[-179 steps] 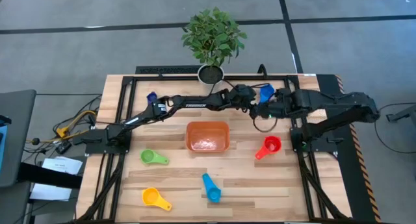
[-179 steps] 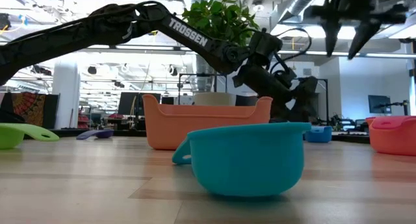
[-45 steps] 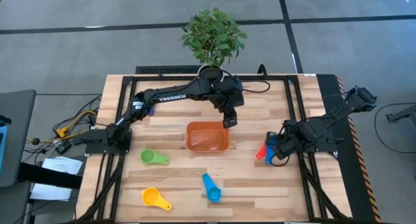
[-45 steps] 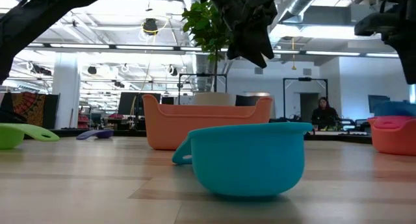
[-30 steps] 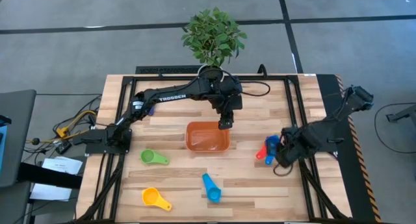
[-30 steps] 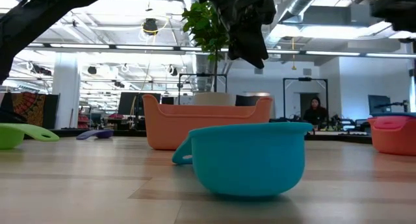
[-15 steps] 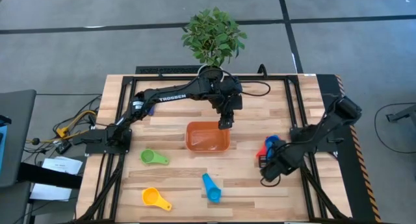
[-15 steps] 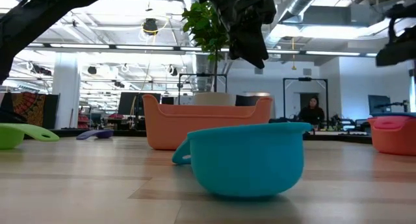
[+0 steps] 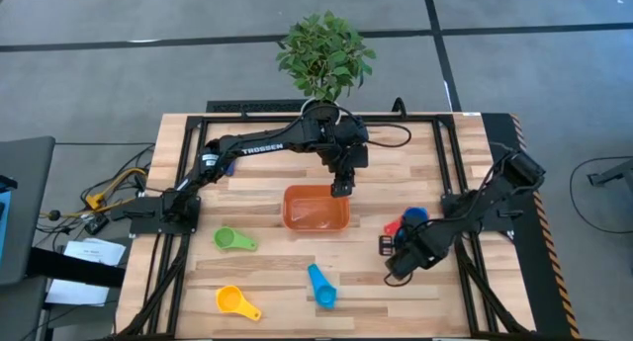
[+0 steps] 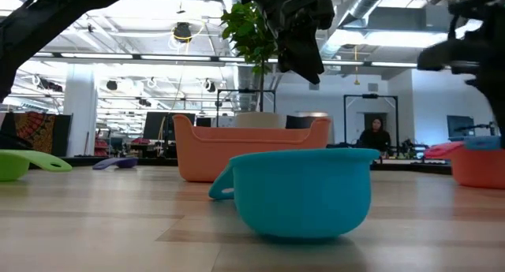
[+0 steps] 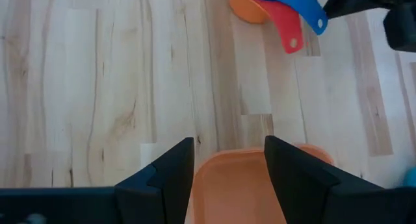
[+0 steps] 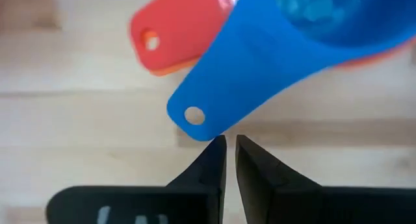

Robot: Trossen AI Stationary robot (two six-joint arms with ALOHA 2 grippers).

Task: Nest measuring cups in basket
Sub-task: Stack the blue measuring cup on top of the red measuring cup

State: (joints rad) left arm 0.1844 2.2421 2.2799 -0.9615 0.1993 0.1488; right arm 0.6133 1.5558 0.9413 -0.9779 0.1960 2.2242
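On the bench: basket (image 9: 316, 209) empty, cups scattered.
My right claw (image 12: 230, 160) nearly shut, empty, beside blue-on-red stack (image 9: 407, 220); left claw (image 11: 227, 169) parted over basket.

Bright, even overhead light, soft shadows; the right wrist view's blue cup (image 12: 286, 49) is blurred

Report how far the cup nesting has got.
Done: the blue cup sits nested in the red cup, on the table right of the basket. In hand: nothing; the right gripper sits by that stack's handles, fingers nearly shut and empty, and the left gripper hovers open over the basket's rim. Left: the green cup, yellow cup, light blue cup and the stack remain outside the basket.
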